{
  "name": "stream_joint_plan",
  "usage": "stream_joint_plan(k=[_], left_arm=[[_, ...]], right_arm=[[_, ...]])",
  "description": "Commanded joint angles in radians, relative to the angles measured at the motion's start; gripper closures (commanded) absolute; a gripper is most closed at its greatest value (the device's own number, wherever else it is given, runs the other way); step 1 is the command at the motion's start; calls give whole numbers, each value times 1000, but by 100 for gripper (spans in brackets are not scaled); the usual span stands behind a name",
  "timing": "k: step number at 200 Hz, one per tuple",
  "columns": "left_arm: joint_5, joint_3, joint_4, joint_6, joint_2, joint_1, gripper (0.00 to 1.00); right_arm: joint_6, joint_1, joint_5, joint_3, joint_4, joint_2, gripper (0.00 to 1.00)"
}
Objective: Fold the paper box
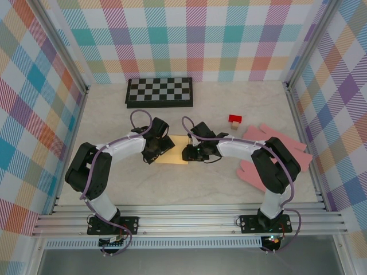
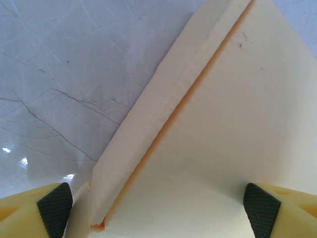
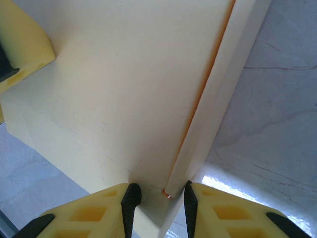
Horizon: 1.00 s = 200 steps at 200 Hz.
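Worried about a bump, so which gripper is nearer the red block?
Right. The right gripper sits at the right edge of the paper box, with the red block beyond it to the right. The left gripper is at the box's left side, farther off.

The white-and-black left arm (image 1: 114,146) and right arm (image 1: 246,149) bend inward, elbows out, wrists nearly meeting. The left gripper (image 2: 158,210) points down, its yellow, black-padded fingers (image 2: 54,210) spread wide. The right gripper (image 3: 158,198) faces it, fingers drawn narrow, still parted around the cream paper box's raised edge.
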Motion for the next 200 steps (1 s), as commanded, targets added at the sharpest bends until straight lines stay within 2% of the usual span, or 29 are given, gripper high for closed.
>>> stream_joint_plan(k=[1,104,200], left_arm=[[-16,-18,-44,3,51,-9,10],[-24,-25,-38,4,78,-9,11],[-45,-32,-38,9,96,-8,11]], right_arm=[[-33,3,-16,-6,16,39,67],[-74,6,56,-55,47,56,68],[29,4,90,-75,-5,61,68]])
